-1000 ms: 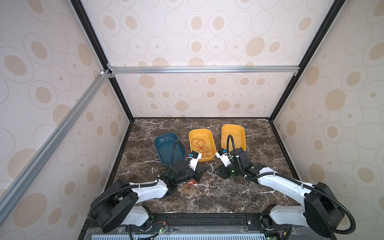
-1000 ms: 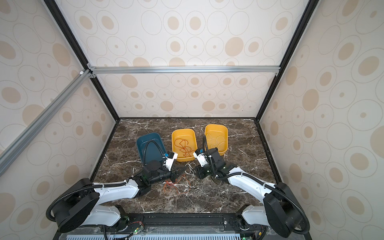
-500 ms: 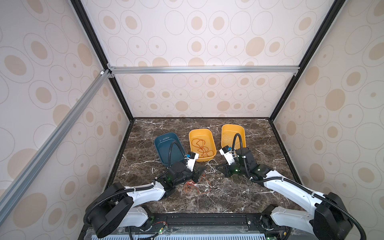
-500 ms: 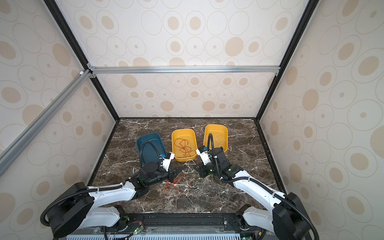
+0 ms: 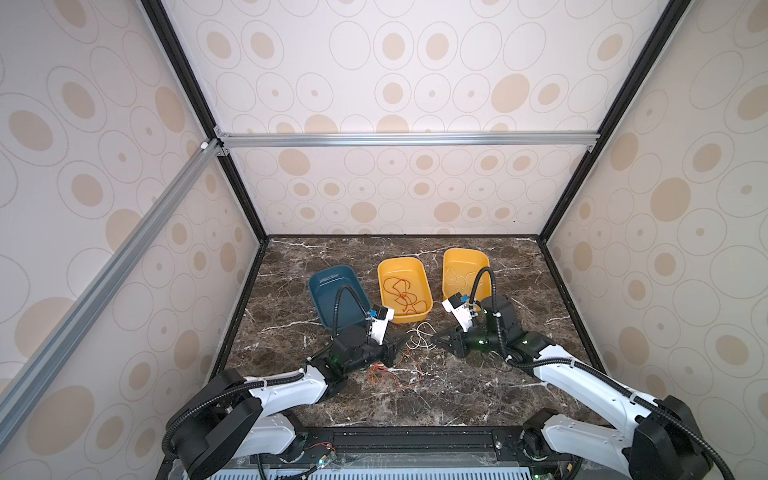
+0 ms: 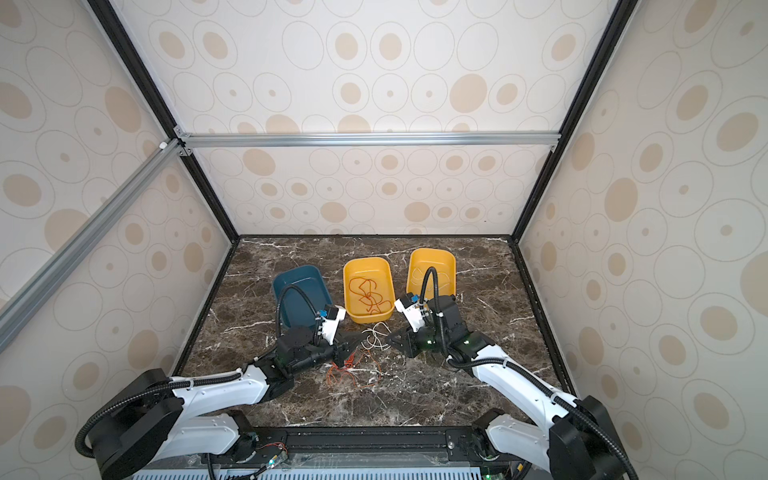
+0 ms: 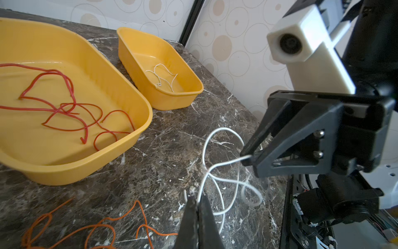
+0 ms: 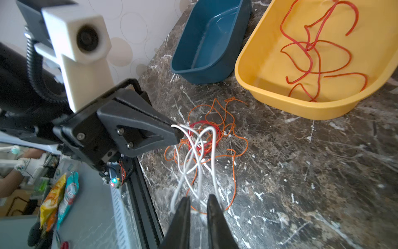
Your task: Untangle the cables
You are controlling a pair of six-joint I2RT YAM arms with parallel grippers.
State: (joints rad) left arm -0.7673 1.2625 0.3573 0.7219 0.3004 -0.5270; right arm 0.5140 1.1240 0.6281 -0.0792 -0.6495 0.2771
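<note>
Partly done: red cable [image 7: 66, 107] in middle yellow tray [image 7: 97, 166], white cable [image 7: 160, 84] in end yellow tray [image 7: 172, 101]; a white-orange-red tangle [image 8: 202, 140] is left on the tabletop [image 8: 301, 172], its white strand [image 8: 213, 151] clamped in the left pincer [image 8: 178, 132], right pincer [image 8: 198, 199] narrowly parted at the tangle's edge.

Rear of counter [image 5: 457, 395]: left tray [image 5: 324, 291], middle tray [image 5: 401, 261], right tray [image 5: 463, 251] abreast.
Front: cable tangle [image 8: 200, 142] between left hand [image 5: 403, 343], right hand [image 5: 435, 338].
Inside middle, right: cables [image 5: 401, 295].

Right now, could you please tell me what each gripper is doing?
Left gripper: shut on the white cable.
Right gripper: slightly open, white cable at its tips.
</note>
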